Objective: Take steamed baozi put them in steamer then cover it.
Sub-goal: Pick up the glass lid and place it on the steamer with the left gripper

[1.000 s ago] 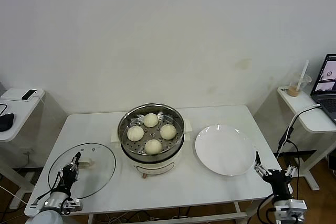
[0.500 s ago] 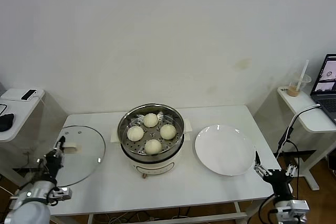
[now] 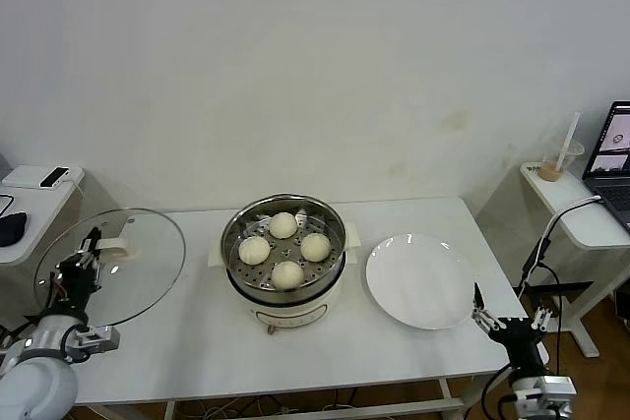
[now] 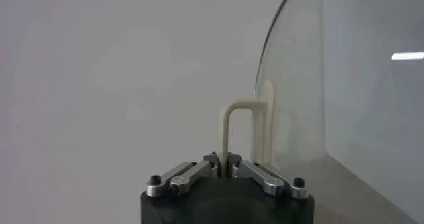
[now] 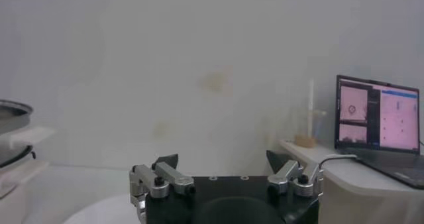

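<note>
Clear glass cover (image 3: 110, 268) held lifted and tilted off the tabletop's left edge.
Its cream handle (image 4: 242, 129) was clamped by the left gripper (image 3: 85, 261). Four pale cream-white baozi (image 3: 283, 248) lay in the uncovered shiny steel steamer (image 3: 285, 248) at the white tabletop's (image 3: 394, 361) centre. The right gripper (image 3: 487, 315), spread wide and empty, was parked at the right front corner.

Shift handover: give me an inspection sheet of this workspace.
Surface: white table, bare at the front.
Job's things: four baozi in the open steamer; cover lifted and tilted, left of the steamer.
Clutter: empty white plate right of the steamer.
Grippers: left gripper shut on the cover's handle; right gripper open, idle by the table's front right corner.
Cables: black cable from the laptop.
Surroundings: side tables, cup with straw.
</note>
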